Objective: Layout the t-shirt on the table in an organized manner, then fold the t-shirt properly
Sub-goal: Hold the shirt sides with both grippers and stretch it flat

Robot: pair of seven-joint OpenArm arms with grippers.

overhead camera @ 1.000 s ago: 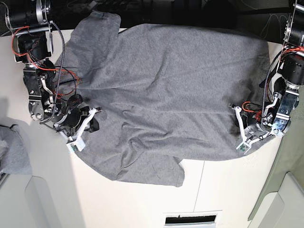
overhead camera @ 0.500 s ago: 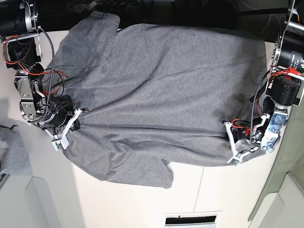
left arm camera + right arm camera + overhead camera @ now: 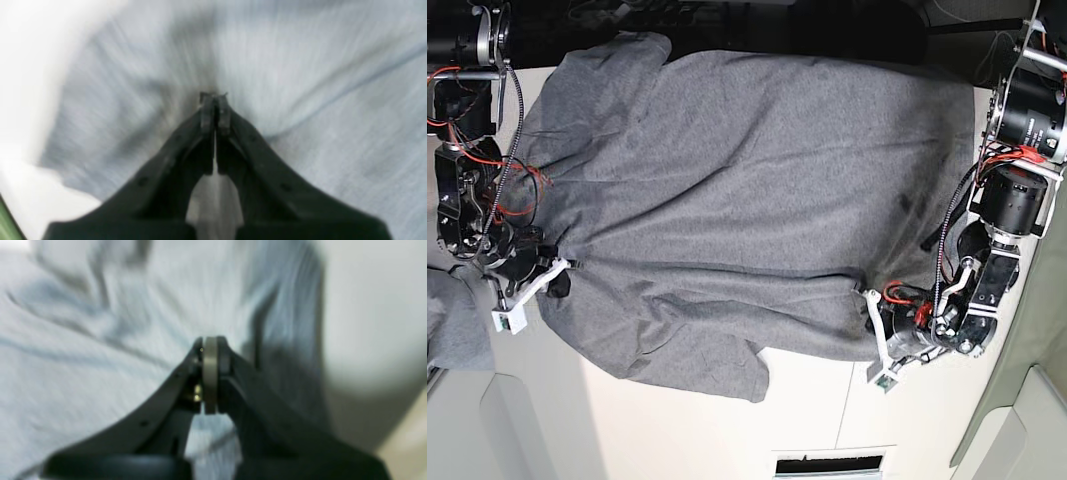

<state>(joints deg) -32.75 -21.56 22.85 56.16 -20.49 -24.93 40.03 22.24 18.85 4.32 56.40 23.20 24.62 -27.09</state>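
Note:
The heather-grey t-shirt [image 3: 747, 200] lies spread over the white table [image 3: 812, 410], wrinkled along its lower edge, with one sleeve [image 3: 697, 365] at the bottom. At the shirt's lower right edge my left gripper [image 3: 875, 345] is shut on the cloth. The left wrist view shows that gripper [image 3: 214, 98] pinching a tented fold of the t-shirt [image 3: 317, 83]. My right gripper [image 3: 532, 285] is shut on the shirt's left edge. In the blurred right wrist view, the right gripper [image 3: 210, 343] has its jaws together against the grey cloth [image 3: 83, 366].
A scrap of grey cloth [image 3: 449, 325] lies at the left edge. Pale bin-like corner pieces sit at the bottom left [image 3: 517, 430] and bottom right [image 3: 1032, 425]. A dark slot [image 3: 832, 463] is in the table's near edge. Green fabric [image 3: 1027, 340] borders the right side.
Both grippers have moved left and toward the bottom of the base view, dragging the t-shirt with them. The whole shirt has shifted left, and its lower edge sits lower.

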